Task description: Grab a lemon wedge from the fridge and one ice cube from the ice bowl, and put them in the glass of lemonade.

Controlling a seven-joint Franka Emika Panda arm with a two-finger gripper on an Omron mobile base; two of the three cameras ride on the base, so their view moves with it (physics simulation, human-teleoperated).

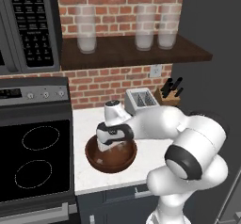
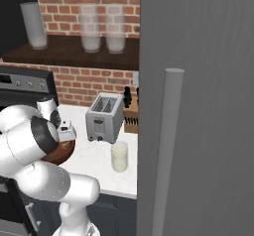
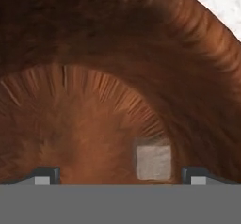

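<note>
Gripper [image 3: 120, 176] spread wide, empty, apparently straddling ice cube [image 3: 153, 162] lying square in ice bowl [image 3: 188, 77].

No text, brand, number or sign can be read in any of the views. The microwave's control panel [image 1: 33, 28] in the left base view carries rows of small pale marks on its dark face, too blurred to make out as letters or digits. The stove's control strip [image 1: 33, 94] has a small dark display at its left end with faint marks that cannot be read, and the knobs beside it bear no legible markings. The toaster [image 2: 104, 117] and the fridge [image 2: 208, 106] show no lettering.
</note>
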